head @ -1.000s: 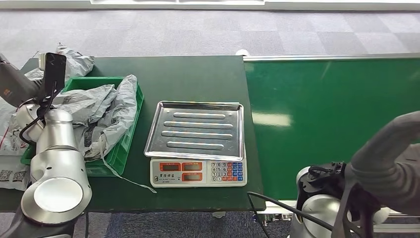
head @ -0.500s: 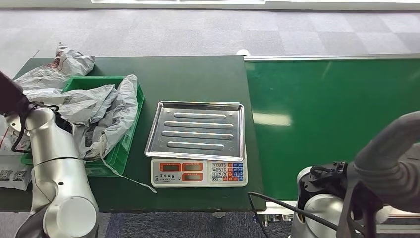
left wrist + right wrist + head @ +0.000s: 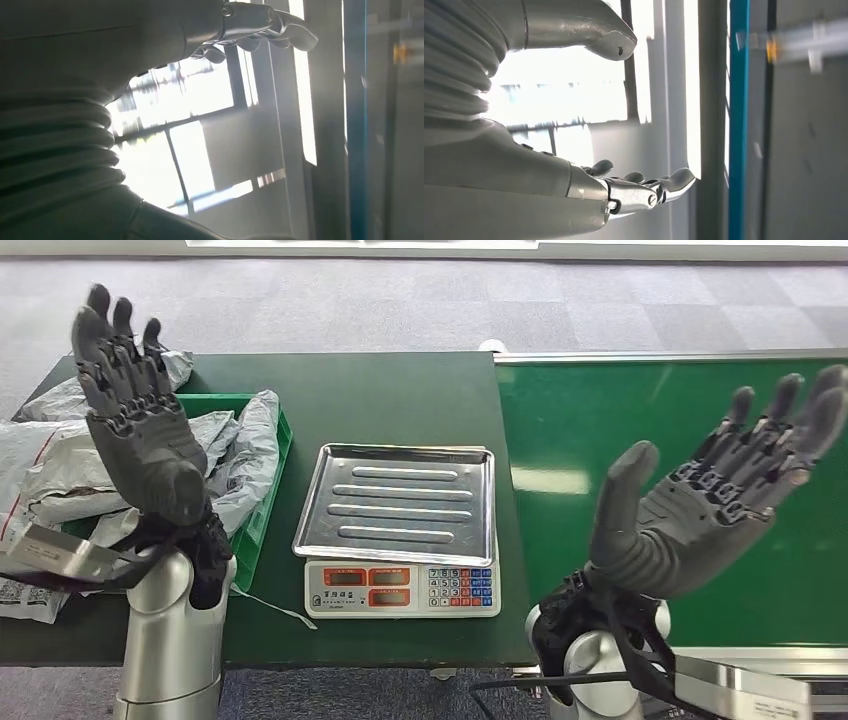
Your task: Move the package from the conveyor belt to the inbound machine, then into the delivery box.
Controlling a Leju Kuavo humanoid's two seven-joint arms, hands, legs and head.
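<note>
Both dark hands, left hand and right hand, are raised, spread, empty; crumpled grey plastic packages look light, floppy, best pinched mid-fold.

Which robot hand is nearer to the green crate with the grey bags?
The left robot hand. It is raised, open, in front of the green crate in the head view. The right robot hand is raised over the conveyor belt, beyond the scale.

Grey carpet floor beyond dark green table; bright windows overhead
</note>
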